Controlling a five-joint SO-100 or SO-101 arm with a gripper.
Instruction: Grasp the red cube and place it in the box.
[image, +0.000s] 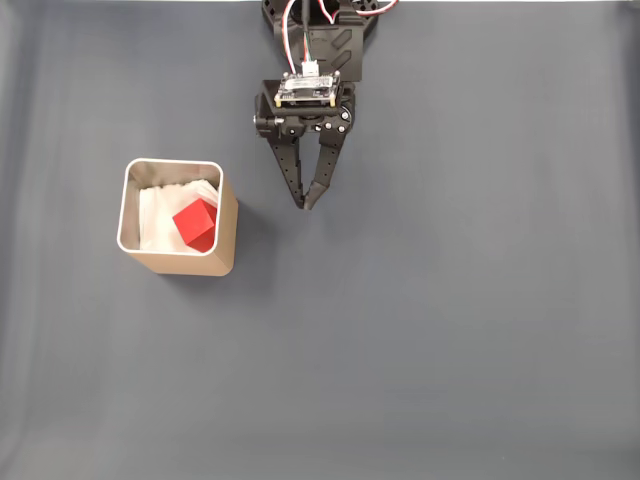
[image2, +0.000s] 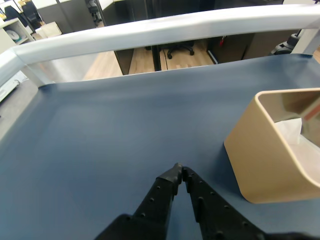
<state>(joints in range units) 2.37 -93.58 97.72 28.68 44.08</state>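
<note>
Red against white: cube (image: 196, 224) already lying inside the box (image: 229, 232), tilted on the pale lining, toward the box's right wall as seen in the fixed view. Nothing held between the fingers (image: 304, 203); tips drawn together to a point, touching or all but touching, as confirmed in the wrist view, where the two black fingers (image2: 179, 174) meet above bare blue-grey desk (image2: 100, 150). Box standing toward the left edge of the desk in the fixed view, fingers nearer the far edge by the arm's base, with a strip of open desk between fingertips and box wall. Seen from the wrist view, tan box (image2: 260, 165) off to the right of the fingertips, near but apart, its rim and a patch of white lining showing; a pinkish streak at the frame's right edge, perhaps the cube, too slight to tell. Judged from this layout, placing done; cube lying left of and slightly below the fingertips in the fixed view, so any coming move likely a retreat toward the base, away from the box, with no need to cross its rim.
</note>
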